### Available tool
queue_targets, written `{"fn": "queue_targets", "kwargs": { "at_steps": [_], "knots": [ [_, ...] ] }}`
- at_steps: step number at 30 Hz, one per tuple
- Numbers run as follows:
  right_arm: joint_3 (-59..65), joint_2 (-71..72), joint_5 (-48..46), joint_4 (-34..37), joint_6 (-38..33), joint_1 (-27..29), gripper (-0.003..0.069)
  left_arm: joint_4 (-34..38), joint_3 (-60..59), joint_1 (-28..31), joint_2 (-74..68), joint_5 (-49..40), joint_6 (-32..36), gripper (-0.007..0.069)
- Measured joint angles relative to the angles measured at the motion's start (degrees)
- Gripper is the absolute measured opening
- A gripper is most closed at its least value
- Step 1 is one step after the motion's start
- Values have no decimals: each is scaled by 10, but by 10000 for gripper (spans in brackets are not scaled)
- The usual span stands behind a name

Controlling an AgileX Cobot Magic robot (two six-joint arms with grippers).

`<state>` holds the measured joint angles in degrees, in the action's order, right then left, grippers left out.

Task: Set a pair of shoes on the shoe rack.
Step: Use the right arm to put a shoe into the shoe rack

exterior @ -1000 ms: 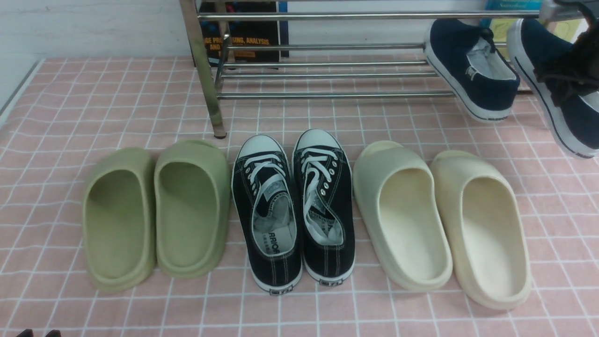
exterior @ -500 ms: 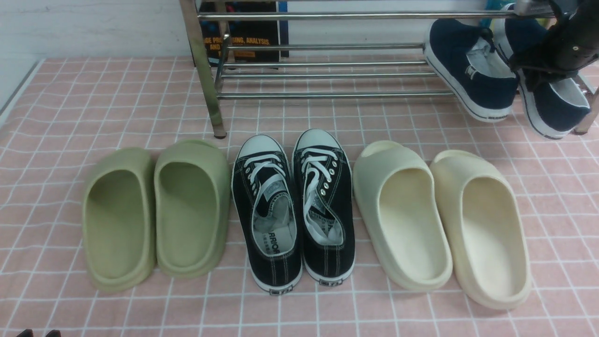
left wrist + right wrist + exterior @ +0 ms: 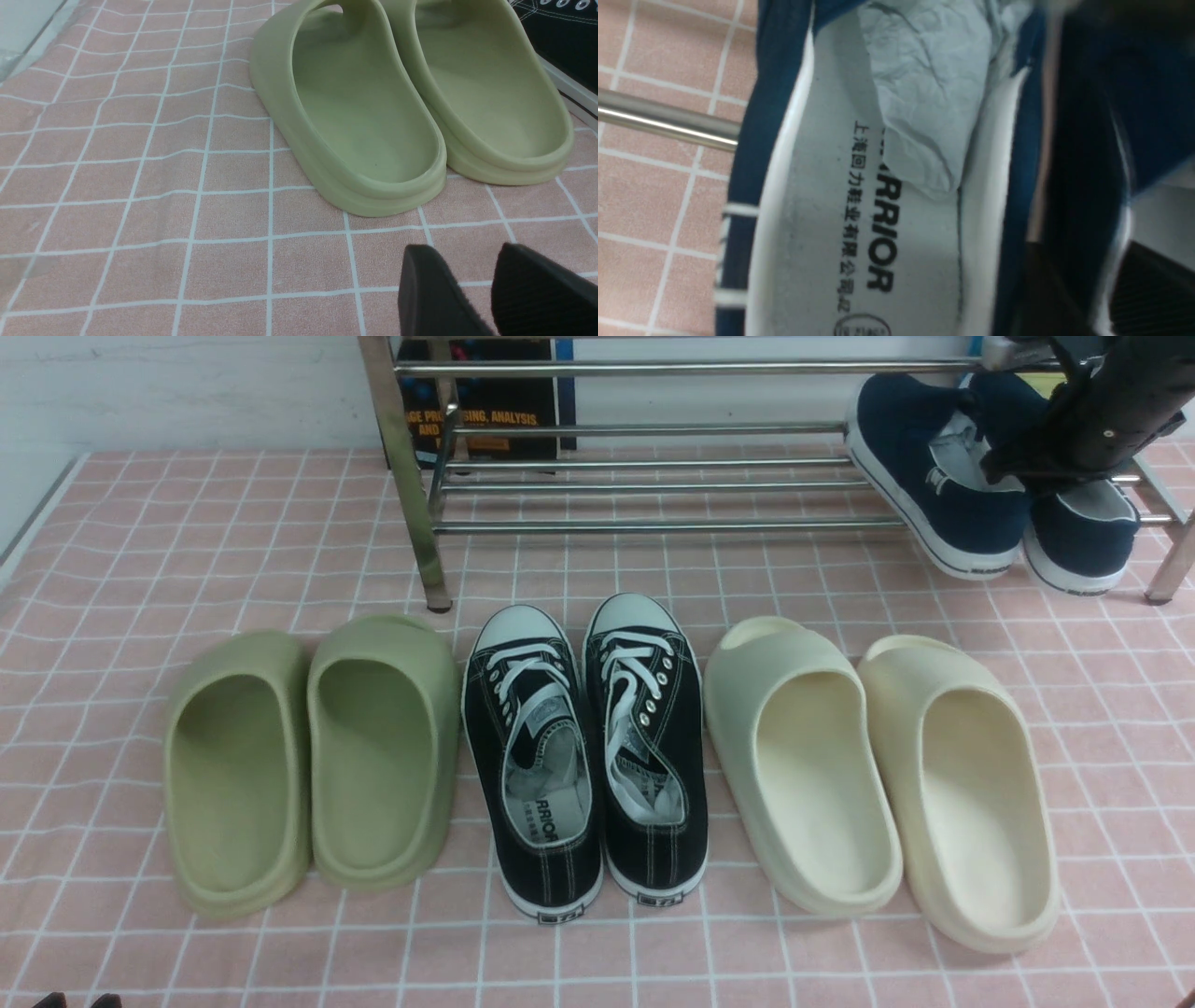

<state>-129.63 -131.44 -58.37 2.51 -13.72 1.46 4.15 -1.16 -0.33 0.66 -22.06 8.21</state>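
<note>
Right pincer (image 3: 1027, 462), upper right of the front view: tips sunk in the mouth of the second navy shoe (image 3: 1083, 537). In the right wrist view the dark fingers (image 3: 1153, 298) straddle the shoe's side wall, but the lower right corner is blurred. Cannot tell whether they pinch the wall or have let go.

That shoe lies directly under the pincer. Heel faces the camera and hangs past the front tube of the shoe rack (image 3: 653, 485); toe shows just left of the arm. Long axis runs front to back, across the tubes. Crumpled paper (image 3: 934, 93) fills the toe end.

First navy shoe (image 3: 943, 476) sits just beside it toward frame centre, also on the tubes, tilted with heel low. The two heels look to touch or nearly so.

Left pincer (image 3: 469, 254): fingers apart, empty, low over the pink checked cloth (image 3: 140, 186) near the green slides (image 3: 364, 116), well apart from the rack.

Judgement: the right arm alone is placed for this. Both shoes seem racked; what is left is a clean let-go and a lift straight out of the shoe mouth, without dragging the heel off the front tube.
</note>
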Motion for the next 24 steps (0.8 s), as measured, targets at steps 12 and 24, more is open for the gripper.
{"fn": "queue_targets", "kwargs": {
  "at_steps": [12,24],
  "knots": [
    [41,128,-45,-1,0,1,312,0,0,0,0,0,0,239],
    [227,180,-127,47,9,81,-18,0,0,0,0,0,0,239]
  ]
}}
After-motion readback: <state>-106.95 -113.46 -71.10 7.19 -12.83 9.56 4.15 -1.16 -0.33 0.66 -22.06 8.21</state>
